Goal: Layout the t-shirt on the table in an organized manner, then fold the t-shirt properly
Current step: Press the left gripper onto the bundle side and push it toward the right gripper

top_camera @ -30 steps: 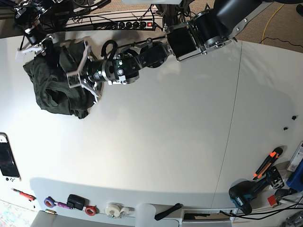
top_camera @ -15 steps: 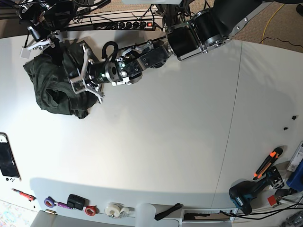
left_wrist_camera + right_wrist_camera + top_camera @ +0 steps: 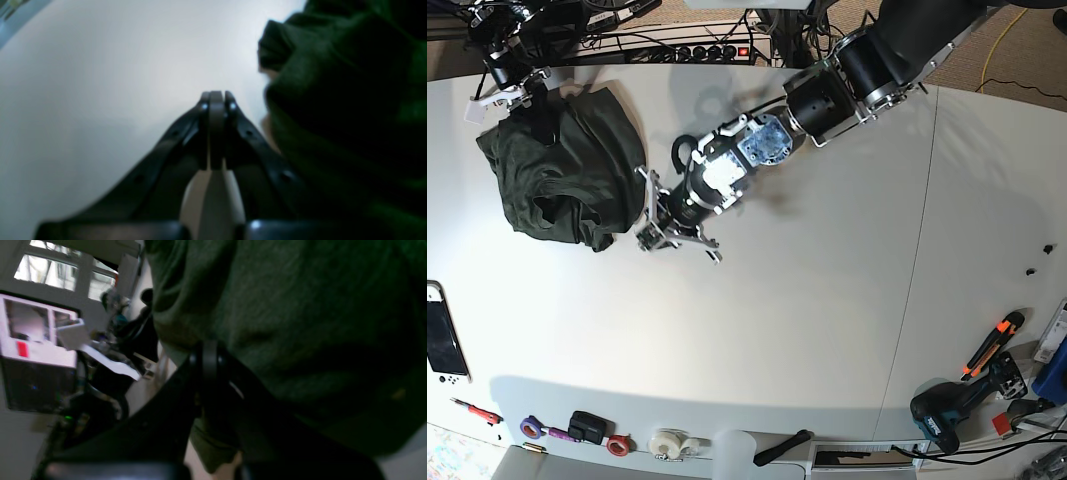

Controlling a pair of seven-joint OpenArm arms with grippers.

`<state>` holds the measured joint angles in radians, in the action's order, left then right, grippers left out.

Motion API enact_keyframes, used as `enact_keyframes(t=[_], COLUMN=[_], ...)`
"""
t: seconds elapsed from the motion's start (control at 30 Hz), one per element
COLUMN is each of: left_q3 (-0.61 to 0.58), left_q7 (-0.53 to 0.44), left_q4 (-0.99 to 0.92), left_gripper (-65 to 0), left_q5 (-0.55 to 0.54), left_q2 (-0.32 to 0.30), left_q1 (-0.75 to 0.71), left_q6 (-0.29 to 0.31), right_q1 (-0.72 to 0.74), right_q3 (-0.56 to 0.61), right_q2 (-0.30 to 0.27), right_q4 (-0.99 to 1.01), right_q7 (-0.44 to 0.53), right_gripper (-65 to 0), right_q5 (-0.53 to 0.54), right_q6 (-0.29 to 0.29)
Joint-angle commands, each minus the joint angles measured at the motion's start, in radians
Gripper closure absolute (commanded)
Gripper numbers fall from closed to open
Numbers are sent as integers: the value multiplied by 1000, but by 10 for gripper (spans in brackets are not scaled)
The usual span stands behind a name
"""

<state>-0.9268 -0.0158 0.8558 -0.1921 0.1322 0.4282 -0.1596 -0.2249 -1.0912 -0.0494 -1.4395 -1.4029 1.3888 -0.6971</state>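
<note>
The t-shirt (image 3: 557, 165) lies bunched at the worktop's (image 3: 827, 320) far corner. The right pincer (image 3: 527, 95) is shut and empty above it; the left pincer (image 3: 649, 235), pressed together and empty, sits beside it. Being soft and limp, it probably needs gripping at the shoulders.

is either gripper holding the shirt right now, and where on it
The right gripper is shut and empty, above the t-shirt. The left gripper is shut and empty, beside the shirt.
</note>
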Motion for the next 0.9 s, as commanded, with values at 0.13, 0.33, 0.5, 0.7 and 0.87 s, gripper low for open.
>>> enact_keyframes(t=[0.13, 0.33, 0.5, 0.7, 0.87], left_q3=[117, 269, 262, 195, 194], left_q7=[2, 163, 299, 293, 291], left_q4=[61, 134, 139, 139, 139], left_gripper=[0, 0, 0, 0, 0], left_q5=[-70, -320, -512, -500, -492], left_q2=[25, 25, 25, 25, 25], left_q1=[26, 24, 14, -21, -29], left_q6=[172, 691, 858, 836, 830], right_q1=[20, 60, 89, 106, 106], right_q3=[-4, -4, -4, -3, -4], right_q2=[-56, -105, -114, -140, -174], right_q4=[-15, -28, -28, -31, -118], right_q7=[7, 7, 7, 7, 7], right_gripper=[0, 0, 0, 0, 0], right_q5=[72, 80, 77, 75, -17], right_q6=[-1, -1, -1, -1, -1])
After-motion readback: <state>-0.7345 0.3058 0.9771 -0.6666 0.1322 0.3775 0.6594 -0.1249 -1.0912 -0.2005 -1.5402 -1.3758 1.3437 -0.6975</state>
